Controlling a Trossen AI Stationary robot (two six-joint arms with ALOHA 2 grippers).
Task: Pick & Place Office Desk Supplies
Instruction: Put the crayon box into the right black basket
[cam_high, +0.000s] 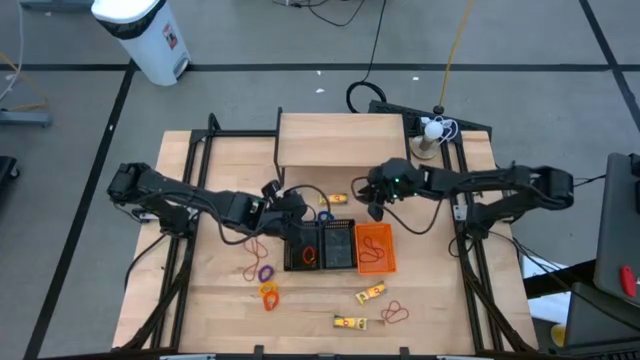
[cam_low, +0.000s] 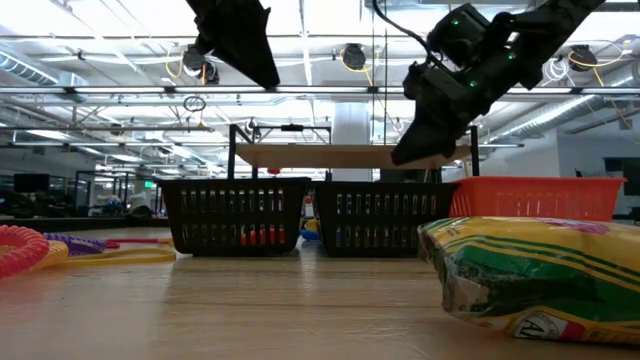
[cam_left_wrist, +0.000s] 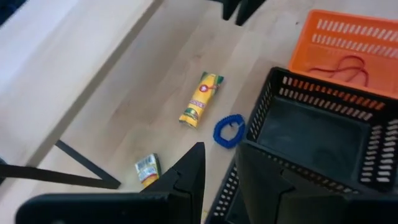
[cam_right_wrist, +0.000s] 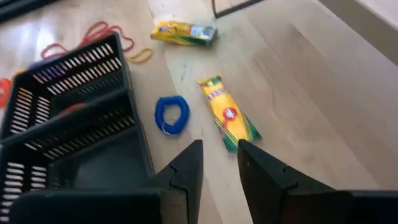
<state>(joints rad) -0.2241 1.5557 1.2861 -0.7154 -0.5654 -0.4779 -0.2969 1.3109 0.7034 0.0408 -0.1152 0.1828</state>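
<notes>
wooden tabletop (cam_high: 225, 300) is carrying two black baskets (cam_high: 320, 246) and an orange basket (cam_high: 376, 247) side by side at its middle, grey floor all round.

supplies are lying scattered. a yellow crayon pack (cam_right_wrist: 228, 120) and a blue coil band (cam_right_wrist: 171, 114) are sitting just beyond the black baskets, on the far side, close together but apart. a second small yellow pack (cam_left_wrist: 147, 168) is lying a little to their left. more bands (cam_high: 264, 282) and packs (cam_high: 370, 293) are lying on the near part of the tabletop; red bands are already resting in the orange basket.

right pincer (cam_right_wrist: 217, 168) is hovering above the far side, empty, its fingers part-open with a narrow gap. left pincer (cam_left_wrist: 219, 177) is hanging over the far-left corner of the black baskets, also empty and narrowly parted.

key relation: the crayon pack is lying almost straight ahead of the right pincer and below it, its long axis slanting a little off the line the fingers are pointing along. likely the fingers will need to straddle its short width. both arms are near; the right one is looking better lined up with the pack.
</notes>
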